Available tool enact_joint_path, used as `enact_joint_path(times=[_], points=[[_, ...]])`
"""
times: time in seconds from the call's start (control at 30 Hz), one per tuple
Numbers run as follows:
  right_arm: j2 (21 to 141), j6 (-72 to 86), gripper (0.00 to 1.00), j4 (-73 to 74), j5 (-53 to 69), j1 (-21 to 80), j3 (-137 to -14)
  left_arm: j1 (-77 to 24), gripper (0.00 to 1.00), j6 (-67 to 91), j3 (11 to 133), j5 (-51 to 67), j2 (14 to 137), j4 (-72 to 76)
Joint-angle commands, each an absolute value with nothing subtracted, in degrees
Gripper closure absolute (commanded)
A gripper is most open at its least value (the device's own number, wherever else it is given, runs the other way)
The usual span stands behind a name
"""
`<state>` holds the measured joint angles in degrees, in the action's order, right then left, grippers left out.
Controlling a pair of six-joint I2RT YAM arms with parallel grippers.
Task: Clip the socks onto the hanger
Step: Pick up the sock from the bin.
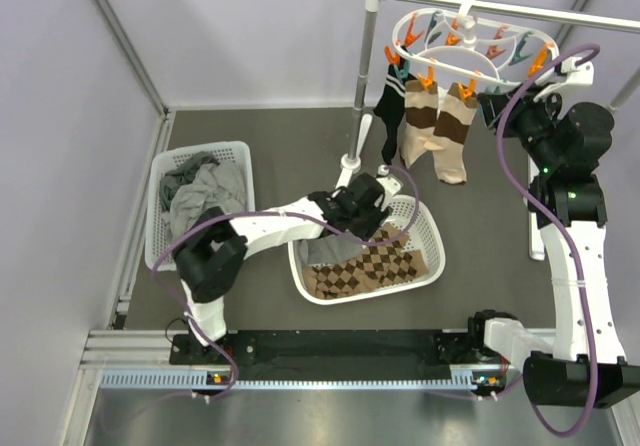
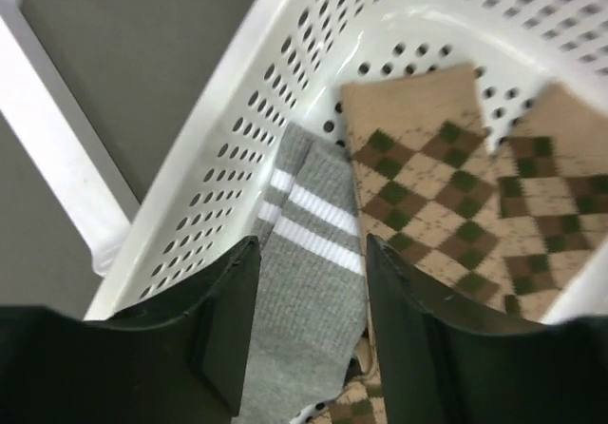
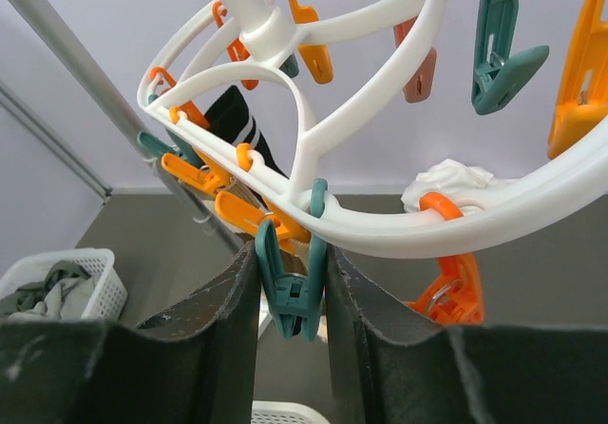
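Observation:
The white hanger [image 1: 465,51] hangs from a rail at the back right. A black sock [image 1: 390,116] and two tan socks with brown bands [image 1: 422,126] [image 1: 455,134] are clipped to it. My right gripper [image 1: 495,104] is up at the hanger's near rim. In the right wrist view it [image 3: 291,258] is shut on a teal peg [image 3: 290,296] under the ring [image 3: 456,229]. My left gripper [image 1: 365,214] is low in the white basket [image 1: 425,266]. Its jaws [image 2: 312,245] are open on either side of a grey sock with white stripes [image 2: 309,253].
The brown diamond-patterned cloth [image 1: 370,266] lies in the same basket beside the grey sock, also in the left wrist view [image 2: 446,186]. A second white basket [image 1: 165,181] with grey garments stands at the left. The rack's upright pole [image 1: 366,86] and its foot [image 1: 352,171] stand behind the basket.

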<state>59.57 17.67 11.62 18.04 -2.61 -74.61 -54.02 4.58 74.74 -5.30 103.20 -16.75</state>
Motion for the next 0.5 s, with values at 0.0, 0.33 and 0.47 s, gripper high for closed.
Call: enact_joint_path(times=[0.0, 0.33, 0.47], points=[[57.9, 16.9, 1.0, 11.3, 17.9, -2.0, -74.3, -54.0, 0.54, 4.9, 79.0, -8.5, 107.7, -22.1], [57.7, 16.4, 1.0, 11.0, 18.2, -2.0, -73.7, -54.0, 0.59, 4.4, 81.5, -7.5, 113.6, -25.7], [57.9, 16.4, 1.0, 10.8, 18.4, -2.0, -73.7, -54.1, 0.63, 4.8, 82.6, -5.6, 116.1, -27.4]])
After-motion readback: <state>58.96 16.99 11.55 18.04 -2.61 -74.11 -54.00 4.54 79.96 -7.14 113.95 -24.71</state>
